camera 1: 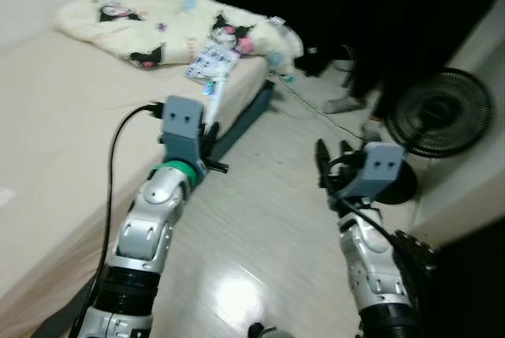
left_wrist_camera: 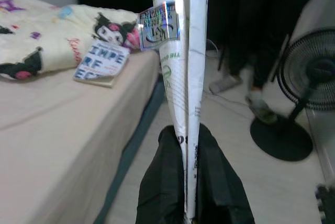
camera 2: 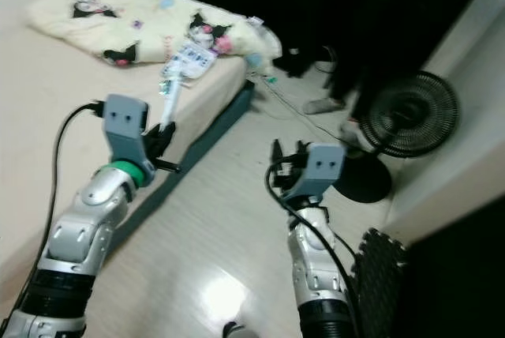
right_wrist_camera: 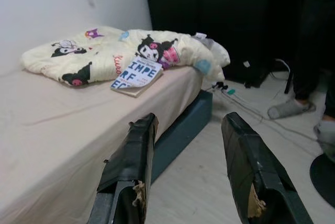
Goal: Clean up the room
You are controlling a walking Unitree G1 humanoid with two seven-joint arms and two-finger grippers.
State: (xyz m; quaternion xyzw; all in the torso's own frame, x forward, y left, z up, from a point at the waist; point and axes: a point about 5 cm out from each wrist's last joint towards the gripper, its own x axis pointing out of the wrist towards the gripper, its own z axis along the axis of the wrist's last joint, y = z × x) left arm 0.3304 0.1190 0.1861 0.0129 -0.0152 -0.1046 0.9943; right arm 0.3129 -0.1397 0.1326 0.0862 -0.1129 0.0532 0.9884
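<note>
Pinching a white printed packet point(left_wrist_camera: 180, 93) between closed left gripper point(left_wrist_camera: 191, 171) fingers, packet jutting far over the bed point(camera 1: 55, 125) edge, right gripper point(right_wrist_camera: 191, 166) open, well above the floor.

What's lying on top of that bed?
On the bed lies a folded cartoon-print blanket, with a book resting against its edge. Whatever the blanket covers is hidden. The left gripper holds a white wrapper beside the bed.

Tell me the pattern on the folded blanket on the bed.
The blanket is pale cream with black-and-pink cartoon characters; clearest in the right wrist view.
</note>
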